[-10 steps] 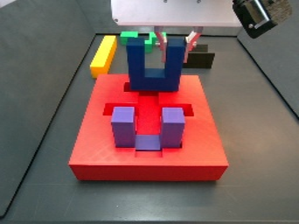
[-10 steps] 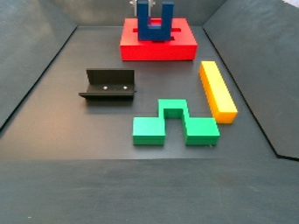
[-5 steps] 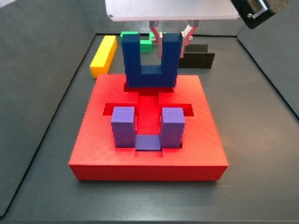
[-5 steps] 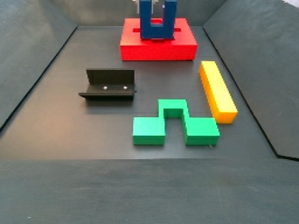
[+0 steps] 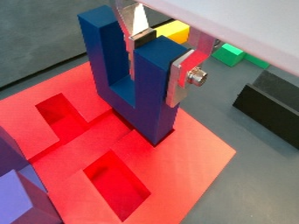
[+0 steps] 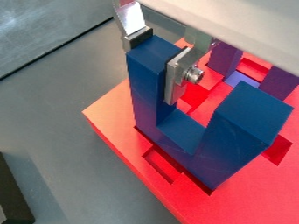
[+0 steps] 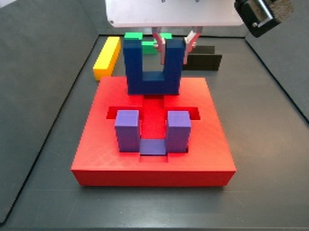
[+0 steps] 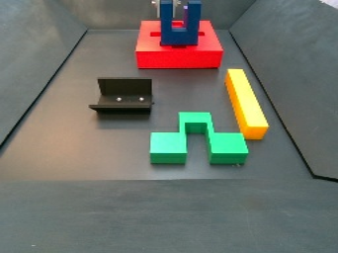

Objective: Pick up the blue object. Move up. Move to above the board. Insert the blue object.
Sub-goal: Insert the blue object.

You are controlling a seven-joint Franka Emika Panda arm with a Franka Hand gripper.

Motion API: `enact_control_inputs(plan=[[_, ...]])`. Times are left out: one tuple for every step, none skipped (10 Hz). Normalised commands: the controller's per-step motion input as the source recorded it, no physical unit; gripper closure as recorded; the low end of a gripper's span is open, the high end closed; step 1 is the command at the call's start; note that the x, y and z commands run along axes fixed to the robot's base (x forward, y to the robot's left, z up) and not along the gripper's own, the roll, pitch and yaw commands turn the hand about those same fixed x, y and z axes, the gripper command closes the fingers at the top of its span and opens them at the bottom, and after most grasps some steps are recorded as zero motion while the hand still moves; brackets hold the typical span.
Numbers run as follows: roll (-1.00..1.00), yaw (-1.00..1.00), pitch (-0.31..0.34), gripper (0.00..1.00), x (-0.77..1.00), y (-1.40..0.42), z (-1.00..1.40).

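The gripper is shut on one prong of the dark navy-blue U-shaped block and holds it upright, prongs up, over the far end of the red board. In both wrist views the silver fingers clamp the prong, and the gripper sits at its top. The block's base hangs close over the board beside open recesses. I cannot tell if it touches. The block and board also show at the far end in a side view.
A purple U-shaped block sits in the board's near recess and shows in a wrist view. A green block, a yellow bar and the fixture lie on the dark floor away from the board.
The gripper with the blue block has shifted slightly left over the board's far end in a side view. Nothing else has moved.
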Motion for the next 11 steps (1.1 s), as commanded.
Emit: enact_control_inputs(plan=[[0.05,0.0,0.034,1.0,0.05,0.06,-0.29],[0.0,0.0,0.027,1.0,0.22,0.13,-0.38],[0.0,-0.01,0.0,1.0,0.27,0.0,-0.34],[-0.02,-0.12,0.0,1.0,0.23,0.0,-0.36],[-0.02,-0.15,-0.027,1.0,0.08,0.0,-0.32],[-0.06,-0.19,-0.073,1.0,0.01,0.0,-0.27],[-0.07,-0.17,-0.04,1.0,0.07,-0.01,-0.2],[-0.11,-0.23,-0.067,1.0,0.12,0.03,-0.11],[-0.17,-0.27,-0.101,1.0,0.1,0.18,-0.13],[-0.23,-0.26,-0.129,1.0,0.11,0.17,-0.09],[-0.23,-0.13,-0.107,1.0,0.2,0.19,-0.19]])
